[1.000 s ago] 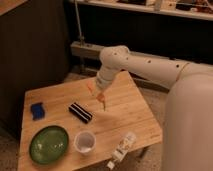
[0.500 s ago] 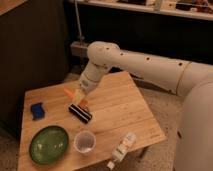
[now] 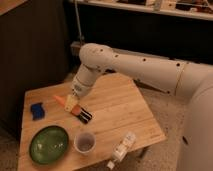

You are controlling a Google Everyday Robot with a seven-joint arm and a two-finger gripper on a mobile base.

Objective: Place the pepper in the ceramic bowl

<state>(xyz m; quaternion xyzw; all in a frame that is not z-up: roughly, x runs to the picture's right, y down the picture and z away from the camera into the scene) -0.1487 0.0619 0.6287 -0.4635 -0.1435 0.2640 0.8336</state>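
The orange-red pepper point(image 3: 61, 100) hangs at the tip of my gripper point(image 3: 70, 103), which is shut on it above the left part of the wooden table point(image 3: 120, 107). The white arm reaches in from the right. The ceramic bowl point(image 3: 48, 144), a green glossy dish, lies at the table's front left corner, below and left of the gripper. Nothing lies in the bowl.
A black striped block point(image 3: 84, 115) lies just right of and below the gripper. A blue sponge point(image 3: 36, 111) sits at the left edge. A translucent cup point(image 3: 85, 142) stands right of the bowl, and a white bottle point(image 3: 121, 149) lies near the front edge.
The arm has swung left and toward the front of the table, carrying the pepper from above the table's back to just left of the black block.
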